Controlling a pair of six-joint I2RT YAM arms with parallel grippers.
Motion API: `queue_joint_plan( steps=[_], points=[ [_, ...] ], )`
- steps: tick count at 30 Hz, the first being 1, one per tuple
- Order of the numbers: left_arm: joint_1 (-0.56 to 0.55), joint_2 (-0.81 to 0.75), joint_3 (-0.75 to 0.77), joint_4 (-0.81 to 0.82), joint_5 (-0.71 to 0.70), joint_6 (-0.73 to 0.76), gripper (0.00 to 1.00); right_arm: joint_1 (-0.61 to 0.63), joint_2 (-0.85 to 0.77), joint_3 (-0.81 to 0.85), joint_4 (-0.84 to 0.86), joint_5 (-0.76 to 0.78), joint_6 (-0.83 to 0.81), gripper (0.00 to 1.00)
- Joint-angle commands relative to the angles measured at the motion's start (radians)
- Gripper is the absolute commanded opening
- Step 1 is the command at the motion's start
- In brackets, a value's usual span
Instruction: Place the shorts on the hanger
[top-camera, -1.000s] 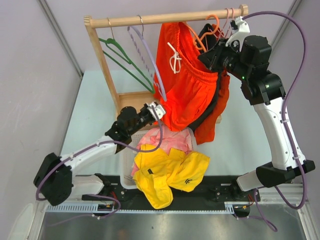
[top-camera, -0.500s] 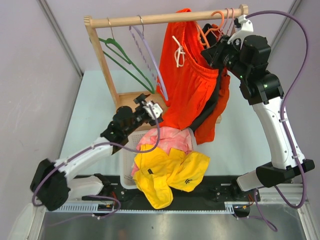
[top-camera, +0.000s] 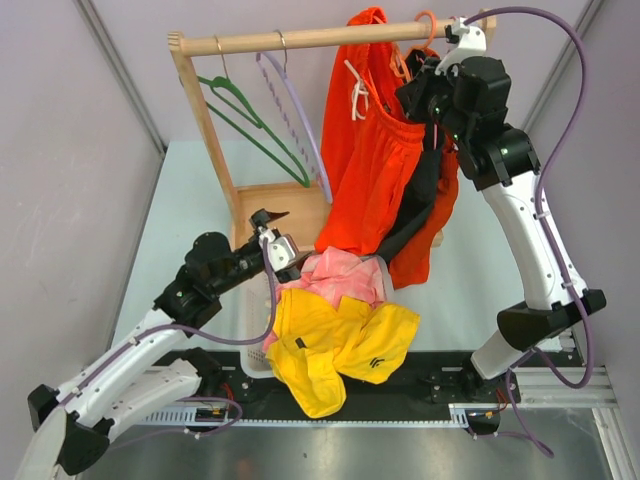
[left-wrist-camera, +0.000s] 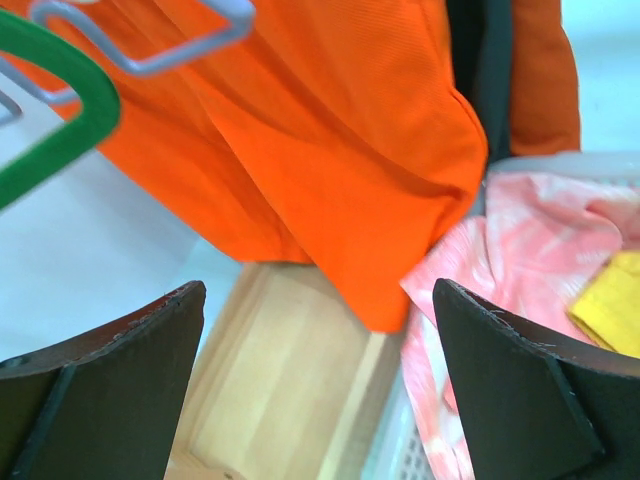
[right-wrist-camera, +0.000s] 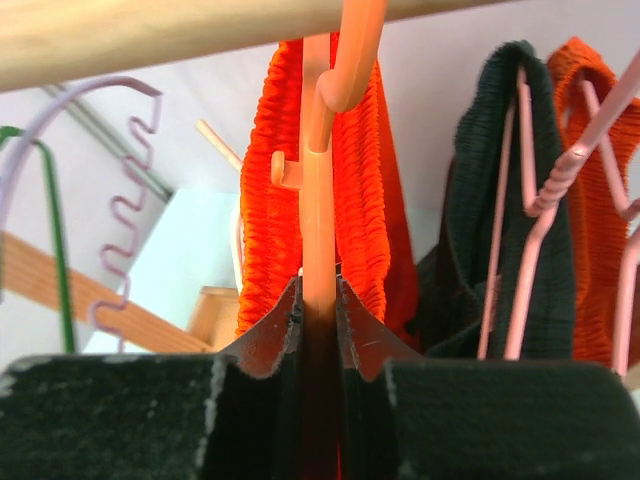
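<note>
The shorts (top-camera: 375, 170) hang far right at the rail (top-camera: 290, 39), hiding the hanger (right-wrist-camera: 318, 190) except its hook and neck, which the right gripper (right-wrist-camera: 318, 300) pinches. The left gripper (left-wrist-camera: 318, 292) is spread, empty. The yellow shorts' (top-camera: 320, 345) logo (top-camera: 378, 363) is unreadable.

Left arm (top-camera: 150, 330): stretched low from its base, reaching forward and to the right.
Left gripper (left-wrist-camera: 315, 298): jaws spread wide, holding nothing.
Right arm (top-camera: 530, 230): raised high, forearm near upright, bent leftward at the top.
Right gripper (right-wrist-camera: 320, 305): fingers pinched tight on the hanger (right-wrist-camera: 318, 200) stem.
</note>
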Motion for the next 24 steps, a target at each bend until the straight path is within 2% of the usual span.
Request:
queue_joint_plan(
  steps=[1, 5, 9, 10, 11, 14, 16, 18, 19, 24],
  points=[
    [0.004, -0.057, 0.019, -0.11, 0.009, -0.006, 1.0, 0.008, 0.005, 0.066, 0.077, 0.1, -0.048, 0.0],
    [0.024, -0.062, 0.043, -0.15, -0.022, -0.047, 1.0, 0.011, 0.038, 0.08, 0.047, 0.117, -0.091, 0.0],
    [0.128, -0.011, 0.11, -0.22, 0.041, -0.153, 1.0, 0.008, 0.048, 0.074, 0.024, 0.119, -0.143, 0.01],
    [0.15, -0.002, 0.123, -0.242, 0.081, -0.197, 1.0, 0.008, 0.043, 0.067, 0.017, 0.11, -0.146, 0.04],
    [0.173, 0.004, 0.144, -0.252, 0.102, -0.217, 1.0, 0.006, 0.039, 0.059, 0.015, 0.105, -0.151, 0.11],
    [0.257, 0.023, 0.182, -0.286, 0.194, -0.291, 1.0, 0.009, -0.006, 0.013, 0.029, 0.076, -0.172, 0.2],
    [0.3, 0.033, 0.198, -0.3, 0.214, -0.328, 1.0, 0.011, -0.044, -0.016, 0.044, 0.048, -0.193, 0.24],
    [0.329, 0.034, 0.21, -0.308, 0.222, -0.349, 1.0, 0.009, -0.07, -0.064, 0.064, 0.027, -0.204, 0.33],
    [0.339, 0.035, 0.213, -0.309, 0.224, -0.358, 1.0, 0.005, -0.098, -0.078, 0.072, 0.018, -0.213, 0.43],
    [0.411, 0.038, 0.235, -0.317, 0.233, -0.403, 1.0, -0.006, -0.161, -0.154, 0.109, -0.033, -0.227, 0.59]
  ],
)
